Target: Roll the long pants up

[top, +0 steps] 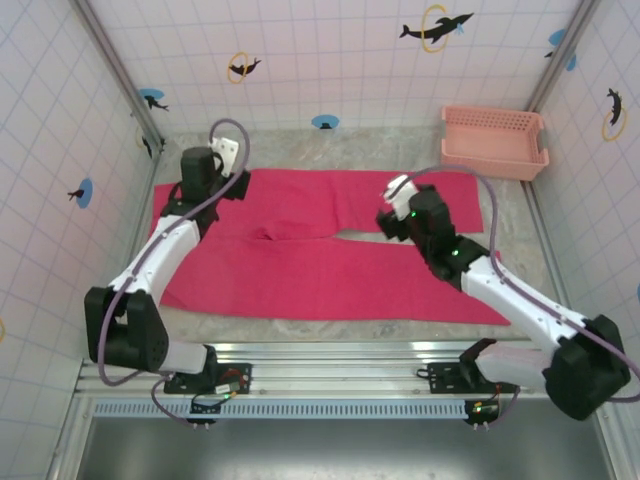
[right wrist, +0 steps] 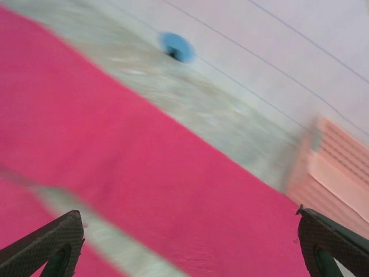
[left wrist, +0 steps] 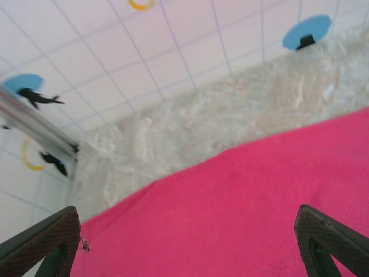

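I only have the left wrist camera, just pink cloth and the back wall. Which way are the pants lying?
Observer: The pants lie flat and unrolled, waist to the left, both legs running right with a narrow gap between them.
Operator: Where's the right arm?
Observer: The right arm reaches in over the gap between the legs, its jaws wide open with nothing in them.
Operator: Anything else out there?
Observer: A pale pink basket sits in the far right corner, just past the end of the far leg.
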You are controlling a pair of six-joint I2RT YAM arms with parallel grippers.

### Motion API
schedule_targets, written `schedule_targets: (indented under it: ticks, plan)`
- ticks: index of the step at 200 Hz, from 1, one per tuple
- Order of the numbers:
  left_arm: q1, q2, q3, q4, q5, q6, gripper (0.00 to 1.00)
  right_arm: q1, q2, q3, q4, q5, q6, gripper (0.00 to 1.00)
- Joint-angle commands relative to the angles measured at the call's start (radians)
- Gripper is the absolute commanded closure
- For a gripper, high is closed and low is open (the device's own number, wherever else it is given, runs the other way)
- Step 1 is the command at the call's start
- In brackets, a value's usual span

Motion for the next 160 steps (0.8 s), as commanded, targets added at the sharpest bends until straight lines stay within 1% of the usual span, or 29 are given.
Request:
schedule_targets:
  ticks: [1, 12, 17, 25, 30, 36, 46, 50, 57, 65, 79, 95, 121, 141, 160]
  plan:
    - [-0.006, -0.038, 0.089, -0.401, -0.094, -0.061, 0.02, 0.197, 0.013, -0.016, -0.356, 0.102, 0.045, 0.03]
    - [-0.007, -0.035, 0.135, -0.496, -0.139, -0.089, 0.02, 0.299, 0.056, -0.016, -0.402, 0.137, 0.076, 0.03]
    - [-0.007, -0.031, 0.151, -0.536, -0.160, -0.092, 0.03, 0.332, 0.084, -0.015, -0.423, 0.123, 0.080, 0.05]
    - [-0.007, -0.023, 0.167, -0.582, -0.187, -0.083, 0.02, 0.379, 0.135, -0.007, -0.442, 0.086, 0.062, 0.05]
    - [-0.007, -0.022, 0.172, -0.601, -0.209, -0.079, 0.03, 0.416, 0.175, 0.021, -0.485, 0.090, 0.059, 0.04]
    - [-0.008, -0.028, 0.166, -0.606, -0.225, -0.077, 0.03, 0.458, 0.224, 0.045, -0.516, 0.117, 0.055, 0.05]
    - [-0.007, -0.050, 0.137, -0.576, -0.221, -0.072, 0.02, 0.510, 0.304, 0.084, -0.544, 0.152, 0.058, 0.04]
    - [-0.007, -0.061, 0.128, -0.564, -0.219, -0.072, 0.02, 0.522, 0.337, 0.102, -0.556, 0.145, 0.058, 0.04]
    - [-0.007, -0.077, 0.116, -0.553, -0.210, -0.076, 0.03, 0.540, 0.388, 0.129, -0.572, 0.122, 0.051, 0.08]
    - [-0.006, -0.089, 0.111, -0.548, -0.191, -0.079, 0.03, 0.560, 0.440, 0.152, -0.581, 0.125, 0.044, 0.09]
    - [-0.007, -0.095, 0.116, -0.561, -0.205, -0.078, 0.02, 0.584, 0.512, 0.188, -0.602, 0.151, 0.033, 0.11]
    - [-0.007, -0.093, 0.125, -0.578, -0.213, -0.067, 0.02, 0.587, 0.562, 0.216, -0.614, 0.143, 0.021, 0.11]
    - [-0.007, -0.095, 0.130, -0.586, -0.207, -0.058, 0.03, 0.578, 0.582, 0.224, -0.582, 0.072, 0.027, 0.15]
    - [-0.007, -0.091, 0.133, -0.588, -0.205, -0.050, 0.02, 0.565, 0.614, 0.241, -0.589, 0.008, 0.048, 0.23]
    - [-0.007, -0.089, 0.134, -0.587, -0.206, -0.051, 0.02, 0.564, 0.657, 0.256, -0.597, -0.028, 0.064, 0.29]
